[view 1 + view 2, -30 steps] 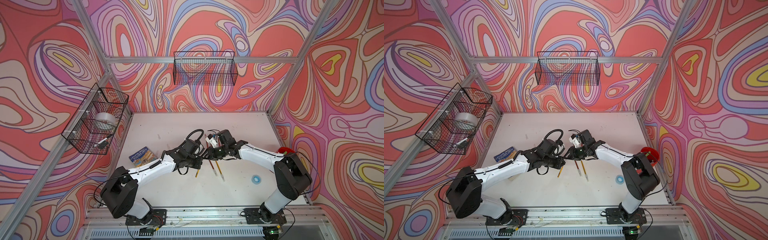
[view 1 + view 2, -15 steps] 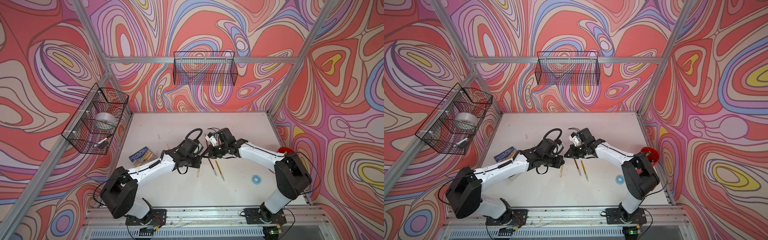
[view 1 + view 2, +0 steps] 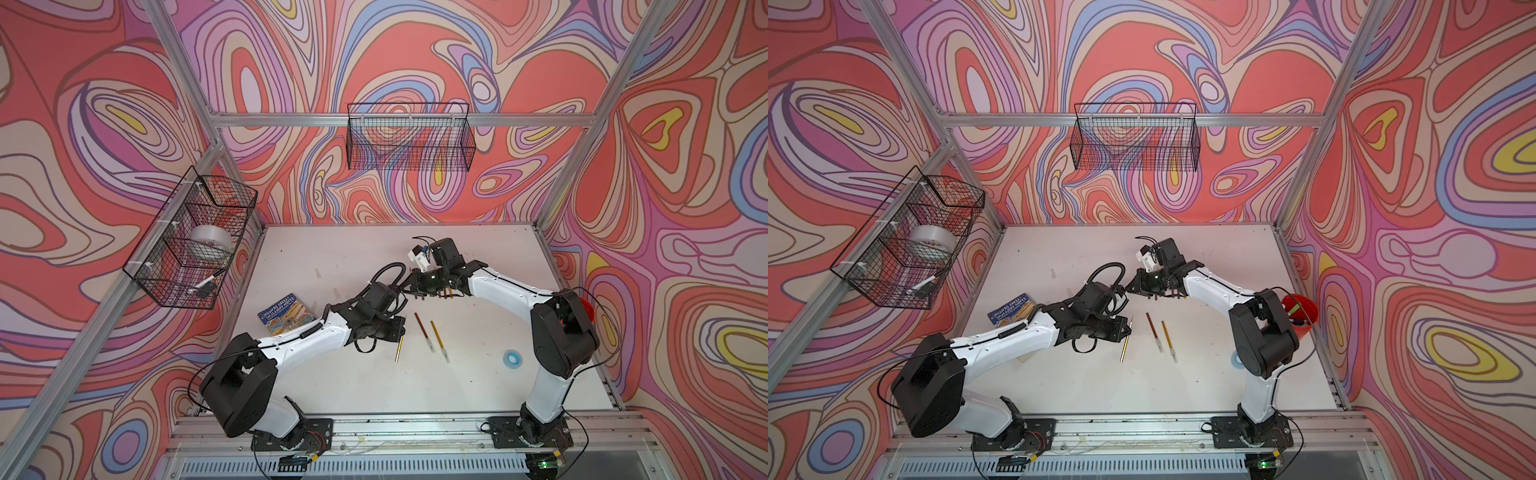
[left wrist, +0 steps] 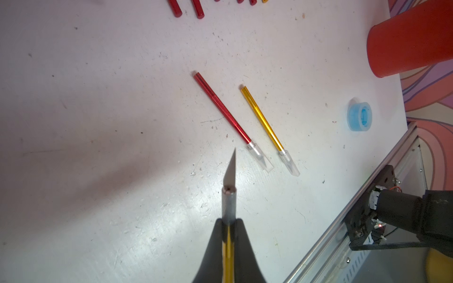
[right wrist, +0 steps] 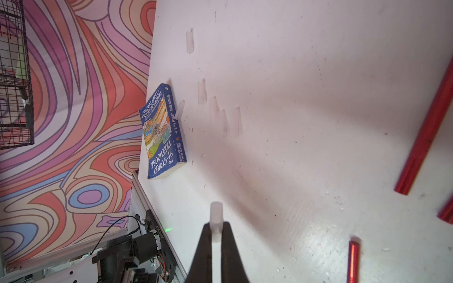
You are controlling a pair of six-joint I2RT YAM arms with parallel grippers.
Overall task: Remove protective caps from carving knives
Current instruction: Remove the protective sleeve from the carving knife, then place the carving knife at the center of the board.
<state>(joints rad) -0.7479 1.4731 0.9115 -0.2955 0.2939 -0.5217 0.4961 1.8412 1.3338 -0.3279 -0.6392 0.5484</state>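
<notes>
My left gripper (image 4: 229,221) is shut on a yellow carving knife (image 4: 229,201), whose bare grey blade (image 4: 230,171) sticks out past the fingertips. My right gripper (image 5: 216,225) is shut on a whitish protective cap (image 5: 216,213), held apart from that knife. In both top views the left gripper (image 3: 401,328) (image 3: 1127,328) sits nearer the front than the right gripper (image 3: 409,284) (image 3: 1130,289). A red knife (image 4: 223,110) and a yellow knife (image 4: 262,120) lie capped on the table. Several loose caps (image 5: 202,92) lie near the book. More red knives (image 5: 426,137) lie under the right arm.
A blue book (image 3: 286,313) lies left of the arms. A blue tape ring (image 3: 510,358) sits front right, and a red cup (image 4: 411,36) stands at the right edge. Wire baskets hang on the left wall (image 3: 191,245) and the back wall (image 3: 409,137).
The right gripper has shut on the cap and drawn back from the left gripper. The two were tip to tip a second ago. The yellow knife's blade is now bare.
</notes>
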